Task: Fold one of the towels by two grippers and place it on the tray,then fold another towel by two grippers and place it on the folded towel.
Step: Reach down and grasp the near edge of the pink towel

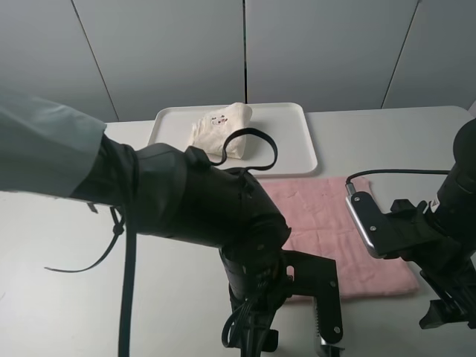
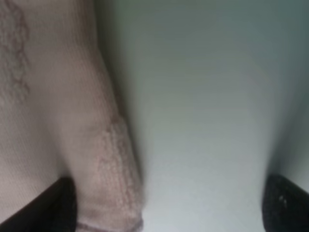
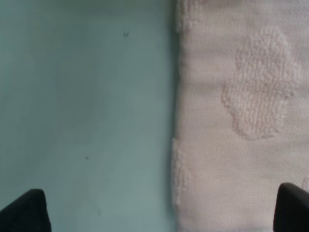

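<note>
The cream towel (image 1: 219, 128) lies folded on the white tray (image 1: 288, 141) at the back of the table. In front of the tray the pink towel (image 1: 335, 230) is spread flat. My left gripper (image 1: 261, 306) hangs low at the pink towel's near left corner. The left wrist view shows that gripper (image 2: 169, 212) open, straddling the pink towel's edge (image 2: 58, 121), one fingertip (image 2: 48, 208) over the cloth and the other over bare table. My right gripper (image 1: 450, 312) is at the near right corner. In its wrist view it (image 3: 159, 217) is open across the pink towel's edge (image 3: 241, 121), holding nothing.
The pale table (image 1: 74, 297) runs wide to the left and right of the towel. The left arm's black sleeve and loose cables (image 1: 123, 253) fill the near left of the high view. A grey panelled wall (image 1: 245, 44) stands behind the tray.
</note>
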